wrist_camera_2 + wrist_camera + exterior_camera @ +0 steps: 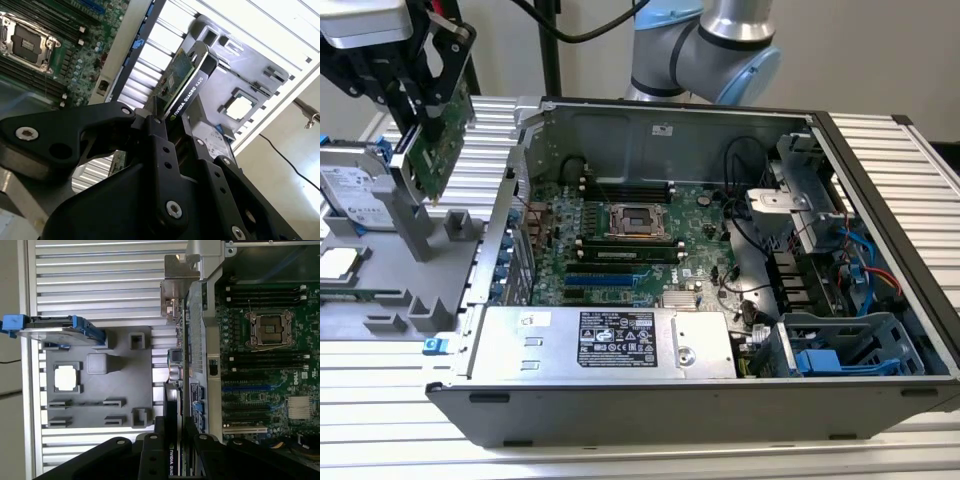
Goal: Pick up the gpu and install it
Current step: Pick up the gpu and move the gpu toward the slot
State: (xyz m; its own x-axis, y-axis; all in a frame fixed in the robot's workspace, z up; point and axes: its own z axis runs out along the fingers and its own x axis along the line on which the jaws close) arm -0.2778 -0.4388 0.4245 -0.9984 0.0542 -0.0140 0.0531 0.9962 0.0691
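Note:
The gpu (438, 142) hangs in the air at the exterior view's left, tilted, its green board facing the camera. My gripper (428, 108) is shut on its upper edge. It is above the grey holder tray (380, 295), beside the open computer case (650, 120), and clear of both. In the second wrist view the gpu (186, 80) sticks out from between my black fingers (159, 131), black cooler edge to the camera. The first wrist view shows the gpu (183, 360) edge-on with its silver end bracket (175, 287) at the far end, over the gap between tray and case.
The large green motherboard (630, 240) lies inside the case with its slots open to view. A silver power supply (610, 340) fills the case's near side. On the tray a hard drive with blue rails (355, 190) stands upright and a square chip (67, 377) lies flat.

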